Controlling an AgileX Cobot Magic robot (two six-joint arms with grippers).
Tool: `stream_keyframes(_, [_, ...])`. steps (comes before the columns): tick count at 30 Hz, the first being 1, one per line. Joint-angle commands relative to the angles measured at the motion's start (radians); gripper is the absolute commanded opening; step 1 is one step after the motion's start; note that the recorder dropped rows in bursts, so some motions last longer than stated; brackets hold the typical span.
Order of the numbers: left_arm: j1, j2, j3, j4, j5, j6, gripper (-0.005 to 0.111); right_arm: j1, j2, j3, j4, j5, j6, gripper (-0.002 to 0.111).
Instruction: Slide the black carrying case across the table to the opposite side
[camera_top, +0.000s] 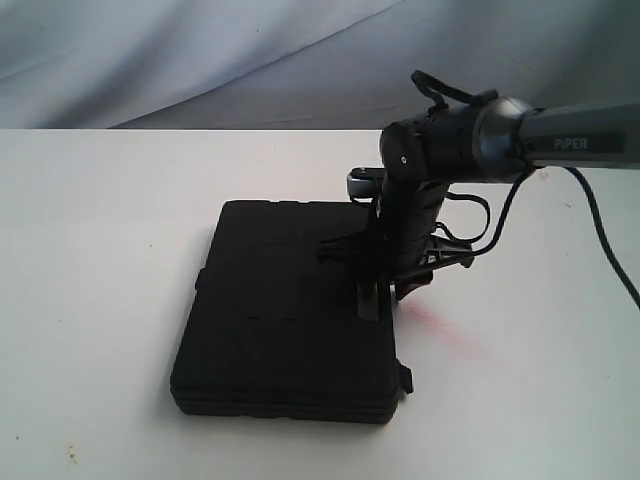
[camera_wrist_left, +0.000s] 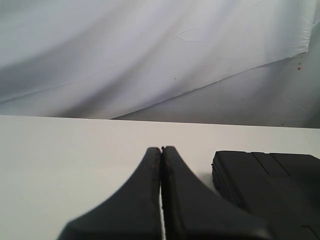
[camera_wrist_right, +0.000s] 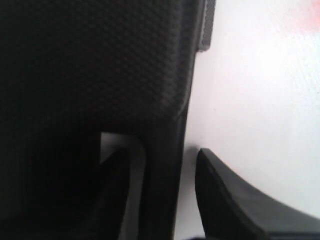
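Note:
The black carrying case lies flat on the white table, near its middle. My right gripper points straight down at the case's right edge. In the right wrist view it is open and straddles the case's handle bar: one finger sits inside the handle opening, the other stands on the table side with a small gap. The left arm is out of the exterior view. In its wrist view my left gripper is shut and empty, well above the table, with a corner of the case off to one side.
A faint red smudge marks the table just right of the case. A small latch sticks out at the case's near right corner. Grey cloth hangs behind the table's far edge. White tabletop spreads left of the case.

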Motion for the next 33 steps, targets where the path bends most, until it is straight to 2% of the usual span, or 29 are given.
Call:
stream_keyframes(1, [0.002,-0.004,0.004,-0.007,-0.001,-0.002,0.000,0.002,0.002,-0.006,-0.001,-0.011,-0.001,0.036])
stream_keyframes(7, [0.002,-0.004,0.004,-0.007,-0.001,-0.002,0.000,0.002,0.002,-0.006,-0.001,-0.007,-0.007,0.025])
stream_keyframes(9, [0.002,-0.004,0.004,-0.007,-0.001,-0.002,0.000,0.002,0.002,-0.006,-0.001,0.002,-0.025,0.014])
stream_keyframes(10, [0.002,-0.004,0.004,-0.007,-0.001,-0.002,0.000,0.002,0.002,-0.006,-0.001,0.006,-0.044,0.002])
stream_keyframes(11, [0.002,-0.004,0.004,-0.007,-0.001,-0.002,0.000,0.002,0.002,-0.006,-0.001,0.006,-0.055,0.000])
stream_keyframes(33, [0.002,-0.004,0.004,-0.007,-0.001,-0.002,0.000,-0.031,-0.002,-0.006,-0.001,0.011,-0.145,0.000])
